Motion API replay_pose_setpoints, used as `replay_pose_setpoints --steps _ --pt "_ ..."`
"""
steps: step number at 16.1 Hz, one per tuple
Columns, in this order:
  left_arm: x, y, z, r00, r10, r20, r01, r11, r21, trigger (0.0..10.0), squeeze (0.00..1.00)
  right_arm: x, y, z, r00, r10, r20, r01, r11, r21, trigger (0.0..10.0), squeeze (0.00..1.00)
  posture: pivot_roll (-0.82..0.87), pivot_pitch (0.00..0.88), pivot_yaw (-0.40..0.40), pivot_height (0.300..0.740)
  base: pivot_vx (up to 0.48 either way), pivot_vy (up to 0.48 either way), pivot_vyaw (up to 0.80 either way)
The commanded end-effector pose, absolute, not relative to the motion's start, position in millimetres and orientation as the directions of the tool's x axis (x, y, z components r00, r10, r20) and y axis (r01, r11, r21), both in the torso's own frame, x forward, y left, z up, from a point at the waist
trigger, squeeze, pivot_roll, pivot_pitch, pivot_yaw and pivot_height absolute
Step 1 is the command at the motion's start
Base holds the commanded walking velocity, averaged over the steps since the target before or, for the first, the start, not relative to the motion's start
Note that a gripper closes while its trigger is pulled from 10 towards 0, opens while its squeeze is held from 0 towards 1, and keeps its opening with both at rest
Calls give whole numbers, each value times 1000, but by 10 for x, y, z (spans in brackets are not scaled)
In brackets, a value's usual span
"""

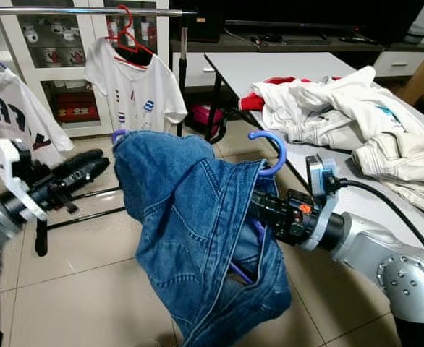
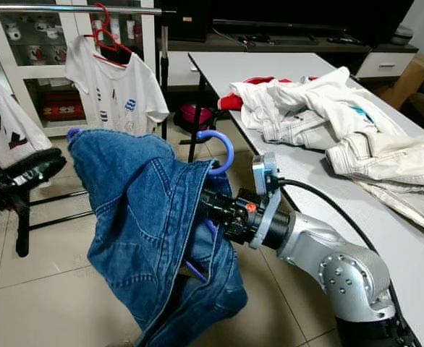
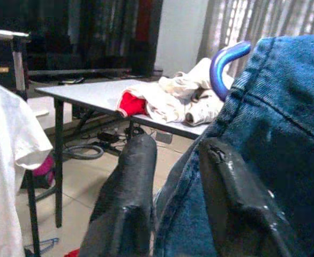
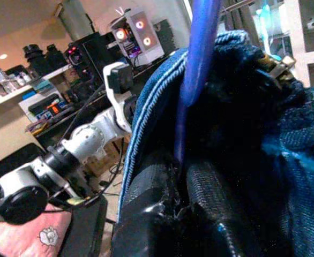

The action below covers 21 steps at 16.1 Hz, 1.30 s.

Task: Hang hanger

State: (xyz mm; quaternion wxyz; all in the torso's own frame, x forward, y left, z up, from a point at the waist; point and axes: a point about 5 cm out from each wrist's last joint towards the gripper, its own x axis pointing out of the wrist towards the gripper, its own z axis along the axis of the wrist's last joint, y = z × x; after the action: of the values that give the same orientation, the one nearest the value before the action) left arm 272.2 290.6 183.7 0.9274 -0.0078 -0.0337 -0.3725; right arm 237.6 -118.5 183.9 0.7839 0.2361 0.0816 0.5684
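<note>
Here, blue hanger [image 1: 271,148] draped in denim jeans [image 1: 190,231], pinched by right hand [image 4: 181,179].

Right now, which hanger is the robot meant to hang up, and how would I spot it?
Start at the long white table heaped with pale clothes; beside its near edge the right gripper holds up a bundle of blue denim garment. Poking from its top is the blue plastic hanger. The other hooked hanger, on the metal rail, is red and carries a white T-shirt.
</note>
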Motion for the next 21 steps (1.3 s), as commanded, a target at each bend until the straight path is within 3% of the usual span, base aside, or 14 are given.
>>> replay_pose_setpoints --steps 1,6,7,8,9,10,11,12,21 --pt "2756 2856 1869 674 -738 30 737 675 44 10000 1000 2358 -1205 1942 313 935 167 -878 217 426 10000 0 -89 0 -95 740 0 0 0" --pt "2813 2664 1894 532 -846 -43 847 529 61 10000 1000 2355 -1182 1952 271 949 161 -890 183 417 10000 0 -94 0 -87 740 0 0 0" --pt "2825 2579 1868 477 -876 -67 879 476 35 10000 592 2356 -1174 1952 264 952 157 -893 180 413 10000 0 -98 0 -81 740 0 0 0" --pt "2842 2533 1847 449 -890 -83 894 448 25 10000 0 2358 -1168 1953 261 953 154 -894 178 410 10000 0 -100 0 -77 740 0 0 0" --pt "2860 2519 1832 444 -892 -87 896 443 29 10000 0 2359 -1164 1956 259 954 153 -895 178 408 10000 0 -102 0 -74 740 0 0 0" --pt "2890 2519 1828 457 -886 -71 889 456 29 1882 0 2357 -1163 1955 258 954 152 -896 178 406 10000 0 -104 0 -70 740 0 0 0" --pt "2895 2520 1830 462 -884 -67 887 461 32 1882 0 2356 -1164 1955 258 954 152 -896 178 406 10000 0 -104 0 -70 740 0 0 0" --pt "2895 2527 1829 464 -884 -66 886 463 27 0 0 2355 -1163 1953 258 954 152 -897 178 405 10000 0 -104 0 -69 740 0 0 0" --pt "2770 2670 1851 533 -846 -4 846 533 3 0 0 2377 -1131 1920 272 950 156 -889 187 417 10000 0 -90 0 -76 740 0 0 0"
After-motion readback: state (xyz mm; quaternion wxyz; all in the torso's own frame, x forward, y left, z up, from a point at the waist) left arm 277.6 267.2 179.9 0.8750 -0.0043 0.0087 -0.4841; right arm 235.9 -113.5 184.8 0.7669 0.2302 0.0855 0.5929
